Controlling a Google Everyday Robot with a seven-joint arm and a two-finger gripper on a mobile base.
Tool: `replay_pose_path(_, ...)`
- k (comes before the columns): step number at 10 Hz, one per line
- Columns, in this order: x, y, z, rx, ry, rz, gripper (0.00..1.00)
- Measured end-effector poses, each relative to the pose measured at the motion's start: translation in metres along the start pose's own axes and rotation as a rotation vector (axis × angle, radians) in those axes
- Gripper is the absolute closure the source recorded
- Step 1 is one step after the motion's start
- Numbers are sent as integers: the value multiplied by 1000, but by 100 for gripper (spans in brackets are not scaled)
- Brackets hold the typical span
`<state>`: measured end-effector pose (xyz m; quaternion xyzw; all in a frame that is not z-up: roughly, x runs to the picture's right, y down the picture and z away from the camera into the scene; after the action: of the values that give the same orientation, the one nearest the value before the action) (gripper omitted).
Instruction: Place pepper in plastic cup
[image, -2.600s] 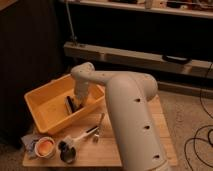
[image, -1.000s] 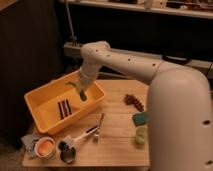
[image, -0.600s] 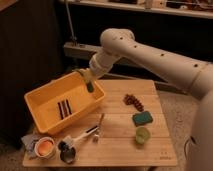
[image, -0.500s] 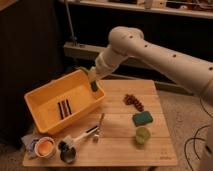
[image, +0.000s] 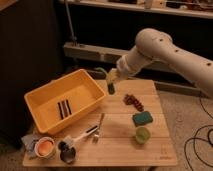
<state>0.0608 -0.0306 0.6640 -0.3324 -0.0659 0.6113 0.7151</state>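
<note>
My gripper (image: 111, 82) hangs above the wooden table (image: 120, 145), just past the right rim of the yellow bin, and is shut on the pepper (image: 111, 87), a small dark green pod that points down from the fingers. The plastic cup (image: 142, 135), a translucent yellow-green tumbler, stands upright near the table's front right, well below and to the right of the gripper. The white arm (image: 165, 50) reaches in from the upper right.
A yellow bin (image: 45, 97) holding three dark sticks (image: 64, 108) sits at the left. A green sponge (image: 143, 118) lies just behind the cup, with a dark red cluster (image: 134, 100) behind it. A fork (image: 99, 127), a dark metal cup (image: 67, 154) and a white cup with orange inside (image: 44, 147) are at the front left.
The gripper has lifted out of the yellow bin with the pepper and moved right, past the bin's rim. The arm has swung clear to the upper right, uncovering the table.
</note>
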Motion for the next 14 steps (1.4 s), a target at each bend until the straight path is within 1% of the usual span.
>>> replay_pose_path(1,21,-26,1,19,2,41,100)
replay_pose_path(2,31,-37,2,30,3,57,100)
replay_pose_path(8,33,-38,4,30,5,62,100)
replay_pose_path(9,36,-40,6,18,-5,58,100)
replay_pose_path(10,43,-43,5,1,-20,53,100)
replay_pose_path(11,55,-48,1,-18,-34,48,100)
replay_pose_path(12,65,-53,-3,-30,-41,48,100)
replay_pose_path(13,85,-62,-10,-43,-48,53,100)
replay_pose_path(14,104,-71,-16,-48,-50,64,100)
